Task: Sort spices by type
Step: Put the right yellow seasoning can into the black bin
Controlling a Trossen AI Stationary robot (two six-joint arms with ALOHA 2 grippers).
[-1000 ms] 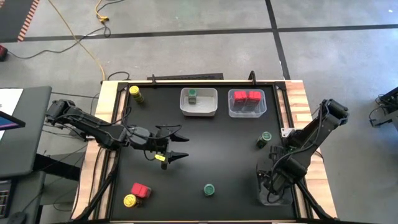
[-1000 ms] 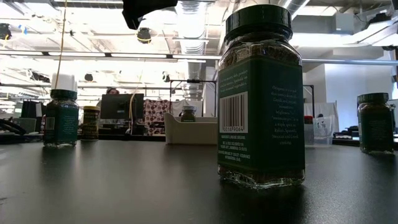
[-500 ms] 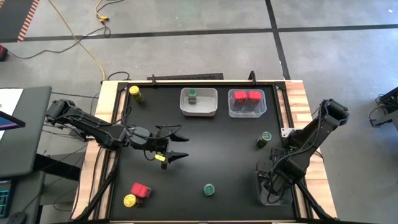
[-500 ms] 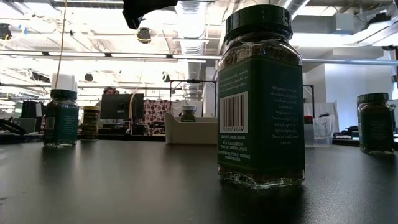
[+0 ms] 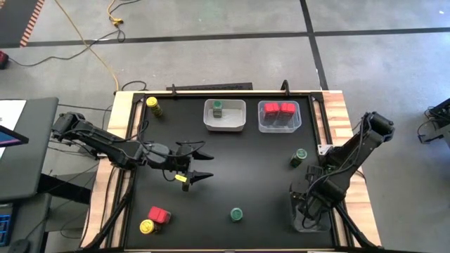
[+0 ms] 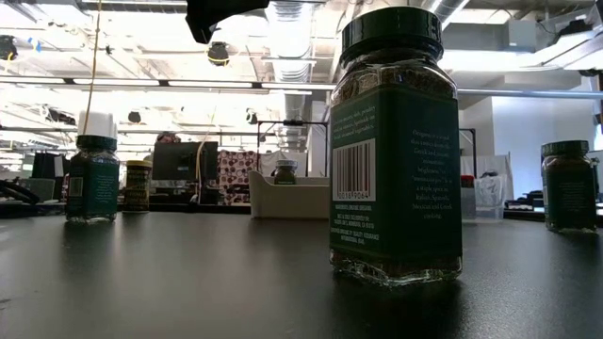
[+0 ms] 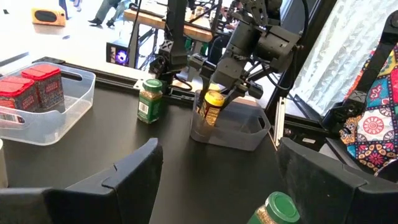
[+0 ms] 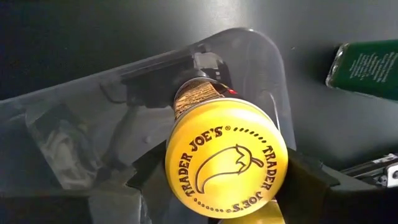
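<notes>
My right gripper [image 8: 227, 186] is shut on a yellow-lidded spice jar [image 8: 226, 157] over a clear bin [image 7: 233, 127] at the table's near right; the left wrist view shows that jar [image 7: 213, 107] partly inside the bin. My left gripper [image 5: 209, 166] hangs open left of the table's middle, holding nothing. Green-lidded jars stand at the near middle [image 5: 236, 213] and at the right [image 5: 299, 156]. A red box [image 5: 159, 214] and a yellow-lidded jar [image 5: 146, 226] stand at the near left, and another yellow-lidded jar [image 5: 152, 105] at the far left. My right gripper pinches the jar at its top, one finger [image 8: 149, 177] on each side of the yellow lid [image 8: 180, 168]. The fingers come from above, pointing down. The jar stays upright, its lower part behind the clear bin's wall [image 7: 217, 130]; whether its bottom rests on the bin's floor is hidden.
At the far edge a white bin [image 5: 224, 116] holds a green-lidded jar, and a clear bin [image 5: 279, 125] beside it holds two red boxes. The black table between the arms is mostly bare. Wooden rails border the table's left and right sides.
</notes>
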